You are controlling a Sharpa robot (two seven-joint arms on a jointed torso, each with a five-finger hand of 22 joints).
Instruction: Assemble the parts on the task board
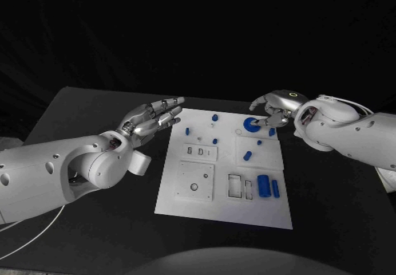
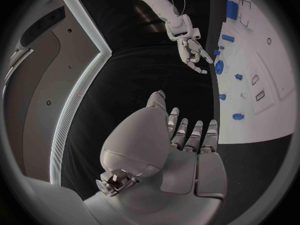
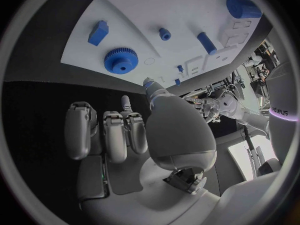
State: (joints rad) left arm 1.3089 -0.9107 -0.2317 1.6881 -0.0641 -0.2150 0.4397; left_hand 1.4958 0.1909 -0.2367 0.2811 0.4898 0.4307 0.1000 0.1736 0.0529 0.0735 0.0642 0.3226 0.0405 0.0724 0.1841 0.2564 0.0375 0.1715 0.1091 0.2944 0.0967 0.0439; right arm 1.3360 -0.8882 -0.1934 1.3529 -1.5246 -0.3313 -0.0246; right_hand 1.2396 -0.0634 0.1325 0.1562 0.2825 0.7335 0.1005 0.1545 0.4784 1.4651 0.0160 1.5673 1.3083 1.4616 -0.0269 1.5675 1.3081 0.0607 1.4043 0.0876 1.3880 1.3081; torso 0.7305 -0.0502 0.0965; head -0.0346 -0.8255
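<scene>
Black table (image 1: 99, 229), matte top. Black backdrop (image 1: 198, 40) behind it, unlit. Grey wall panel (image 2: 44, 85) with white light strip (image 2: 75, 110) beside the table.

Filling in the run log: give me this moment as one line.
left hand: open, at task board's left edge | right hand: empty, above blue gear | cylinders: lying loose on board

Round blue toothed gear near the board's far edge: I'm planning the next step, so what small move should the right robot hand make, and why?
Probably lower the right robot hand onto the round blue toothed gear and pinch it. The hand hovers beside it, holding nothing, and the gear lies free on the white task board.
</scene>
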